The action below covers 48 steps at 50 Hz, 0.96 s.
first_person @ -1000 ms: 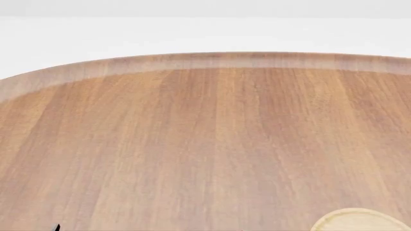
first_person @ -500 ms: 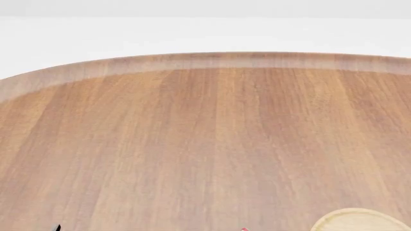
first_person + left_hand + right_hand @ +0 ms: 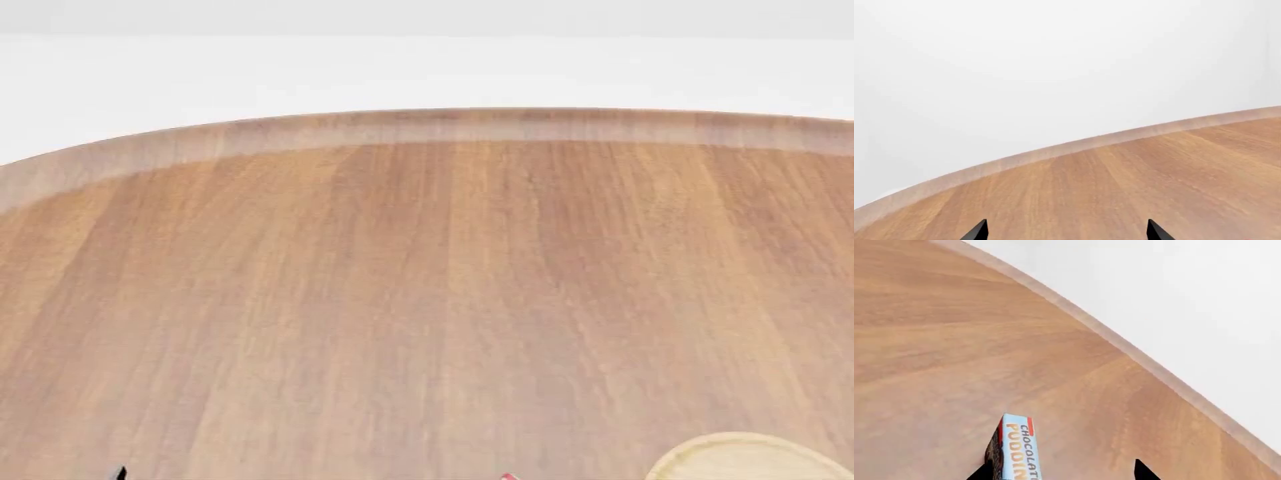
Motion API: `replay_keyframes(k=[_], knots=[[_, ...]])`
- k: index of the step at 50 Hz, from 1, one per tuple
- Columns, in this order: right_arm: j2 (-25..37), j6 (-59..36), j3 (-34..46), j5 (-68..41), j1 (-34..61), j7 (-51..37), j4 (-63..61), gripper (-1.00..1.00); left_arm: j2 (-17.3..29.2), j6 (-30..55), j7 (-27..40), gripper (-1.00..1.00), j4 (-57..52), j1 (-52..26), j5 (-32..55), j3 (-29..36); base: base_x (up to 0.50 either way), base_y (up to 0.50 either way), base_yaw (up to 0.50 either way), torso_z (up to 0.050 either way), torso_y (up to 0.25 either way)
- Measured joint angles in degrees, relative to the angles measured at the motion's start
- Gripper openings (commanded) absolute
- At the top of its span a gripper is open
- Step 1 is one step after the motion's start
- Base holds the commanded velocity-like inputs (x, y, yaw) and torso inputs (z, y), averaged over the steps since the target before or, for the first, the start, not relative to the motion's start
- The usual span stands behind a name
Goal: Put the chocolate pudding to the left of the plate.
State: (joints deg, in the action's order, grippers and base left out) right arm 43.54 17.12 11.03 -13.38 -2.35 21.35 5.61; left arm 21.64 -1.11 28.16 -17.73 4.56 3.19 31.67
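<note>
Pudding beside right end effector fingertip

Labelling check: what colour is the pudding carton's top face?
Light blue, orange lettering; chocolate pudding, right wrist view.

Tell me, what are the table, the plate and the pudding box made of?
The table looks like brown wood with a matte finish: long grain streaks run across it, with a paler edge band. The plate seems a lighter, pale-tan wood with a raised rim; only a part shows. The chocolate pudding looks like a printed cardboard carton, going by its flat faces, sharp corners and orange lettering. All are simulator renders, so these are guesses.
</note>
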Motion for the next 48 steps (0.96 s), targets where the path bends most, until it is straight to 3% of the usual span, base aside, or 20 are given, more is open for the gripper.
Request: replay_keyframes(k=[12,25,35,48], knots=[[0.15,-8.08,-6.54,6.14,-9.72,-15.26,-22.90,1.00,0.35,0.01,0.52,1.00,-0.85,0.25,-0.03,-0.24,0.00,0.00,0.00,0.000,0.000],[-10.33,-15.14,-2.87,28.81,-11.78,-34.63,-32.67,1.00,0.93,-0.74,2.78,1.00,-2.90,1.38,-2.19,-0.83,0.00,0.00,0.00,0.000,0.000],[-17.60,-11.46,1.06,36.87,-12.66,-47.62,-32.57,1.00,1.60,-3.21,6.52,1.00,-5.86,3.47,-6.21,-1.93,0.00,0.00,0.00,0.000,0.000],[-19.23,1.94,2.22,42.07,-23.18,-62.09,-39.44,1.00,4.94,-14.81,15.87,1.00,-16.41,13.06,-18.11,-4.12,0.00,0.00,0.00,0.000,0.000]])
